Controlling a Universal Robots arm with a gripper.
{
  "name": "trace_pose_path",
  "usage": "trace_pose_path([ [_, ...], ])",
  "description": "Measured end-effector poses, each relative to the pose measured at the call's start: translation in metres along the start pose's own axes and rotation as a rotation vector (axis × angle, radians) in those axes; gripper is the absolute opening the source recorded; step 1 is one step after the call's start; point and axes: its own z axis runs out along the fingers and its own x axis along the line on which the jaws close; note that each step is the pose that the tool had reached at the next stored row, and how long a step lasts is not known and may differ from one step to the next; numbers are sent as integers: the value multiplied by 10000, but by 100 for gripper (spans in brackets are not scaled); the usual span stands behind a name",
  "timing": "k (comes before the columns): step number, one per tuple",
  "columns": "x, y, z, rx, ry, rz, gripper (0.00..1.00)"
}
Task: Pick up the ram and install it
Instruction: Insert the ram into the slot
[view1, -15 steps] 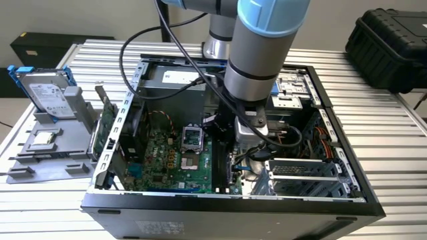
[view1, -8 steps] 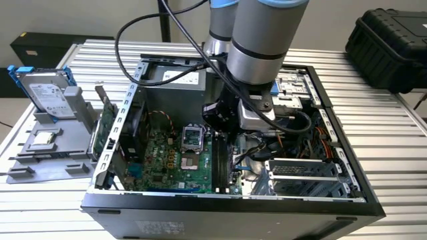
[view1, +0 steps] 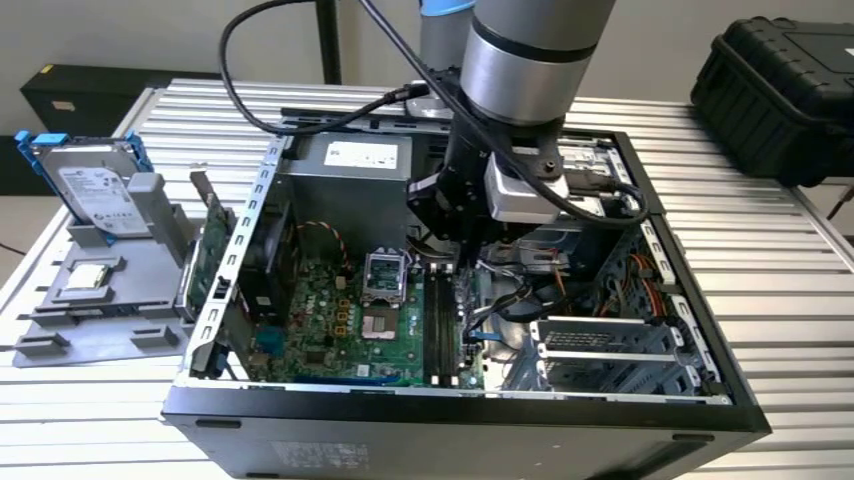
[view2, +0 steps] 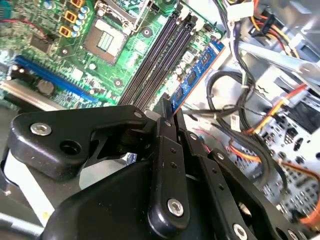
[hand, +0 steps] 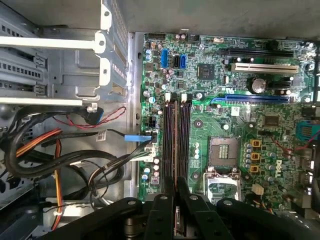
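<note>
The ram (view2: 196, 75), a thin blue stick with black chips, shows in the second wrist view running out from the fingertips, parallel to the black memory slots (view2: 155, 60) and just beside them. My gripper (view2: 170, 117) is shut on the ram at one end. In the first wrist view the gripper (hand: 176, 192) hangs right over the near end of the two long slots (hand: 177, 135), and the stick shows edge-on between the fingers. In the exterior view the gripper (view1: 447, 255) is down inside the open computer case, above the green motherboard (view1: 334, 320).
An empty processor socket (hand: 220, 150) lies beside the slots. Bundled cables (hand: 60, 150) and a metal drive cage (view1: 601, 345) crowd the other side. Outside the case on the exterior view's left stand a green expansion card (view1: 214, 250) and a silver hard drive (view1: 100, 185).
</note>
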Motion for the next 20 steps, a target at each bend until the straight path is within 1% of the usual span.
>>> trace_pose_path([
  [4,-1,-3,-6,-2,-1,-32,0],
  [8,-1,-4,-5,-30,-2,-726,0],
  [10,-2,-4,-6,-42,-3,-944,0],
  [13,-2,-4,-6,-62,-4,-1465,0],
  [16,-3,-7,-6,-64,-4,-1486,0],
  [20,-3,-7,1,-34,-2,-793,0],
])
